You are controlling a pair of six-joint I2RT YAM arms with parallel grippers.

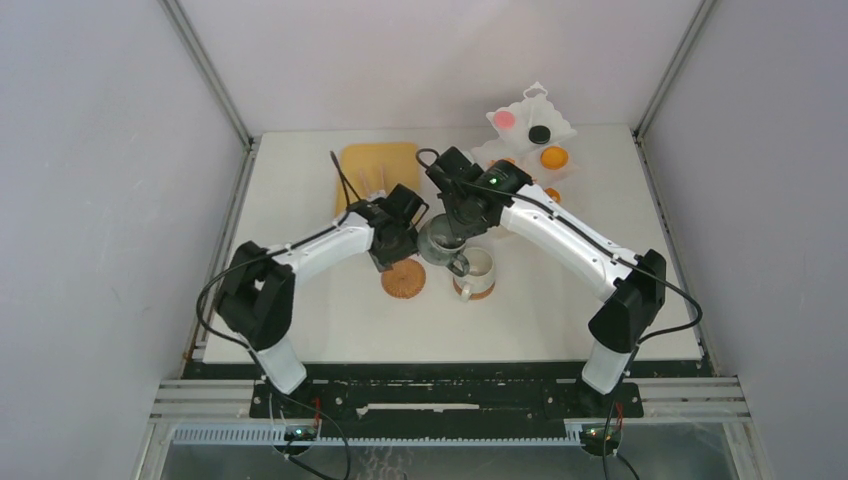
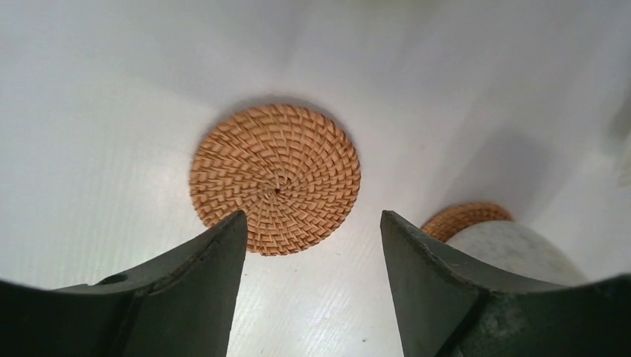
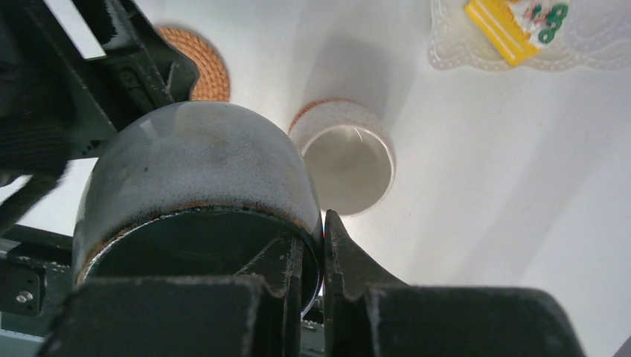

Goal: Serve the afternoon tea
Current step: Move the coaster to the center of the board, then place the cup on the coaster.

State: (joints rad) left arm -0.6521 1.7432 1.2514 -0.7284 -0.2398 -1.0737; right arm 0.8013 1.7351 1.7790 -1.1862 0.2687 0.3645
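My right gripper [image 3: 321,245] is shut on the rim of a grey speckled mug [image 3: 193,171], with one finger inside and one outside. In the top view the gripper [image 1: 452,228] holds the mug [image 1: 438,245] just behind a bare wicker coaster [image 1: 403,279]. A white mug [image 1: 476,268] stands on a second coaster [image 1: 472,292] to the right and also shows in the right wrist view [image 3: 350,160]. My left gripper [image 1: 392,250] is open and empty above the bare coaster [image 2: 275,178], its gap [image 2: 312,223] at the coaster's near edge. Toy pastries lie at the back right: pink [image 1: 505,119], black [image 1: 540,133] and orange [image 1: 554,157].
A tan wooden board [image 1: 378,168] lies behind the left gripper. A white lacy plate [image 3: 461,56] carries a yellow wedge [image 3: 500,30]. The left arm's wrist [image 3: 111,67] sits close against the held mug. Grey walls enclose the white table [image 1: 300,310].
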